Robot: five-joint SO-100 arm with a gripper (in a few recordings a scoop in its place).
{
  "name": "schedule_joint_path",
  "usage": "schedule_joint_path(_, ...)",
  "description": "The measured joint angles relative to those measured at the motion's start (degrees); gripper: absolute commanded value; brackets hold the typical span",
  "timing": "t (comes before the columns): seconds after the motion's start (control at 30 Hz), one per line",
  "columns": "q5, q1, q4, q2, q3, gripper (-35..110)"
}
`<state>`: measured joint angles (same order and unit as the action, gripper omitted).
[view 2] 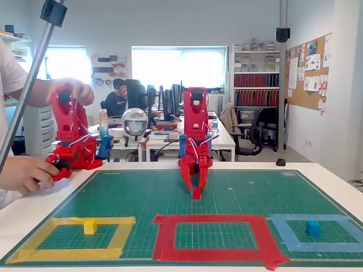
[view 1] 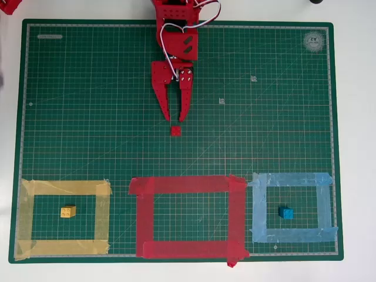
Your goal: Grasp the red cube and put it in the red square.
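An office with desks, monitors, bookshelves and a bright window stood behind a white tabletop (view 2: 334, 181), and a green cutting mat (view 1: 264, 129) covered most of that tabletop. In the overhead view, three tape outlines ran along the mat's near edge: a yellow tape outline (view 1: 26, 217) toward the left corner, the red square (view 1: 145, 217) in the middle, and a light blue tape outline (view 1: 326, 208) toward the right corner. A yellow cube (view 1: 68, 211) sat inside the yellow outline and a blue cube (view 1: 286, 212) sat inside the blue one.

The red arm (view 1: 176, 35) reached in from the middle of the far edge, pointing down toward the mat. Its jaws (view 1: 175, 117) stood slightly apart, holding nothing, with the tips low over the mat. The red cube (view 1: 175, 130) lay on the bare mat near the centre, just past the tips and in line with the gap between them, on the side facing the near edge. It was well apart from the red square and outside it, roughly level with the outline's middle from left to right.

In the fixed view the jaws (view 2: 196, 190) hung over the red cube (view 2: 196, 195) at the mat's surface, the two so close in colour that I could not tell whether they touched. The red square (view 2: 164, 235) lay in front of them, nearer the camera, with the yellow cube (view 2: 89, 226) and the blue cube (view 2: 313, 228) to either side.
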<state>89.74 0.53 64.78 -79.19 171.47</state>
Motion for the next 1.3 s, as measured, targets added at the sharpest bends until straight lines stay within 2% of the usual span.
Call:
schedule_joint_path(0.37, 0.5, 0.0, 3.3, 3.3, -2.1, 13)
schedule_joint_path(1.3, 5.3, 0.0, 3.3, 7.2, -3.3, 17)
